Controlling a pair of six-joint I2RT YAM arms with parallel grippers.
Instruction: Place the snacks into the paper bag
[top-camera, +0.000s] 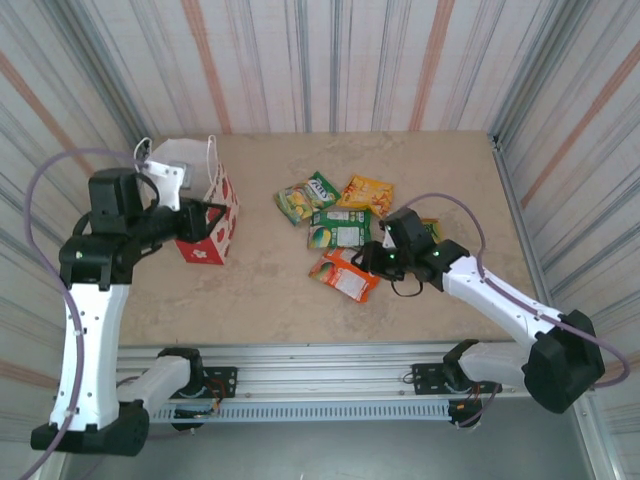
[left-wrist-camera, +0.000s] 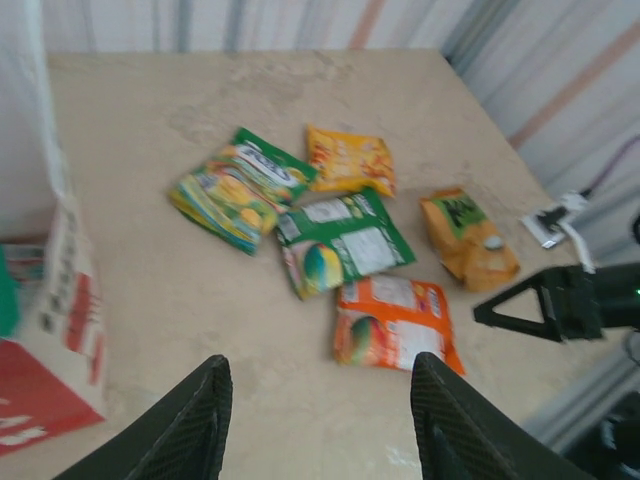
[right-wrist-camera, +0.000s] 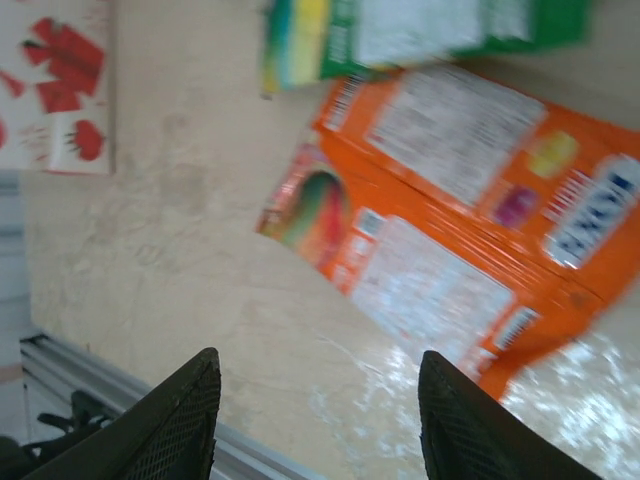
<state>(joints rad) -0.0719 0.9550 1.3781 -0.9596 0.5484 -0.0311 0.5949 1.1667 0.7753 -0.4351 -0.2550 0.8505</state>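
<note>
now: orange packet lies just ahead of the right gripper

the right gripper (right-wrist-camera: 320, 365) hovers low over the table (top-camera: 270, 300) with its fingers spread and nothing between them. the orange packet (right-wrist-camera: 450, 230) lies flat just ahead of them and a little to the right in the wrist view, its long axis running diagonally across the gap. i judge this arm far the nearer to the snacks. the left gripper (left-wrist-camera: 320, 375), also spread and empty, hangs beside the paper bag (top-camera: 215, 240), well apart from the heap.

the paper bag stands upright at the table's left. the dark green packet (top-camera: 340, 228) touches the orange one's far edge, and a yellow packet (top-camera: 365, 190) and a green packet (top-camera: 305, 198) lie beyond.

the packets carry white label panels and a blue logo block, all too blurred to read. the bag shows red fruit pictures.
</note>
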